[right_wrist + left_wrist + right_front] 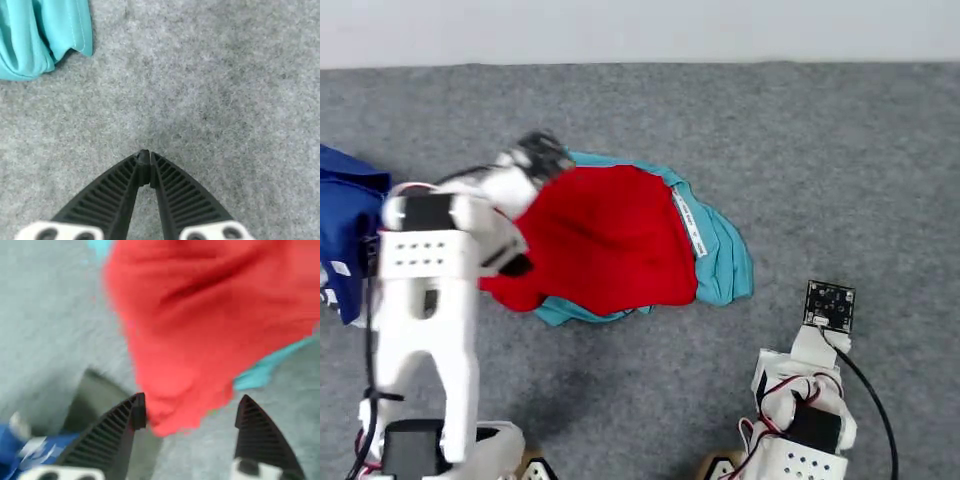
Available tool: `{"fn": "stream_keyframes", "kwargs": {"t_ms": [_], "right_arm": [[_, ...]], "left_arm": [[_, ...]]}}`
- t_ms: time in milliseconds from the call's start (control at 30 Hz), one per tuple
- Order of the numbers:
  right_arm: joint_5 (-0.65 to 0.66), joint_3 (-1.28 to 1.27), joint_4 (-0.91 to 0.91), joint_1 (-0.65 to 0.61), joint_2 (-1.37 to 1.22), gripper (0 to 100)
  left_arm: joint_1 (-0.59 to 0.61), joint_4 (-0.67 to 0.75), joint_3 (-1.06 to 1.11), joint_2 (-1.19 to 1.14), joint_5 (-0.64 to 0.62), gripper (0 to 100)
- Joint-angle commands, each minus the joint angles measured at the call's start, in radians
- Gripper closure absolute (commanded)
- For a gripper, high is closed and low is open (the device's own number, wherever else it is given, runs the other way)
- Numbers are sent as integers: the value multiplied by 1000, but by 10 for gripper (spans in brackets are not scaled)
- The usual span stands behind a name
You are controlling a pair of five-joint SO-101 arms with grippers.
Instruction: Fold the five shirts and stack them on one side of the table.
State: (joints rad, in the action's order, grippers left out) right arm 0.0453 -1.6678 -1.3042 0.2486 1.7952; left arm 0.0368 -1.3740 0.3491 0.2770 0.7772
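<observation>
A red shirt (pixel 605 240) lies spread on top of a teal shirt (pixel 725 255) in the middle of the grey table. A blue shirt (pixel 345 225) lies bunched at the table's left edge. My left arm (pixel 430 250) stands over the red shirt's left edge. In the left wrist view my left gripper (pixel 192 412) is open, with the red shirt's (pixel 200 325) hem lying between its fingers. My right gripper (pixel 145 161) is shut and empty, low over bare table, apart from the teal shirt's (pixel 40 35) corner.
The grey felt table (pixel 820 150) runs to a pale wall at the back. My right arm (pixel 800 400) sits at the front right. Bare felt lies to the right of and behind the shirts. A bit of the blue shirt (pixel 30 452) shows beside the left gripper.
</observation>
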Motion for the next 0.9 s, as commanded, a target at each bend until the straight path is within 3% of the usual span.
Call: {"fn": "stream_keyframes", "kwargs": {"t_ms": [0,300,533,667,767,867], "right_arm": [[-5,-15,-4,10,15,990],[-5,-15,-4,10,15,990],[-5,-15,-4,10,15,990],[-5,-15,-4,10,15,990],[-5,-15,-4,10,15,990],[-5,-15,-4,10,15,990]], "left_arm": [[-124,17,58,40,15,712],[-293,285,289,26,-52,712],[-284,298,217,-252,-55,715],[-247,285,96,-431,-117,722],[-224,221,-7,-499,-135,817],[-221,210,-47,-512,-135,998]]}}
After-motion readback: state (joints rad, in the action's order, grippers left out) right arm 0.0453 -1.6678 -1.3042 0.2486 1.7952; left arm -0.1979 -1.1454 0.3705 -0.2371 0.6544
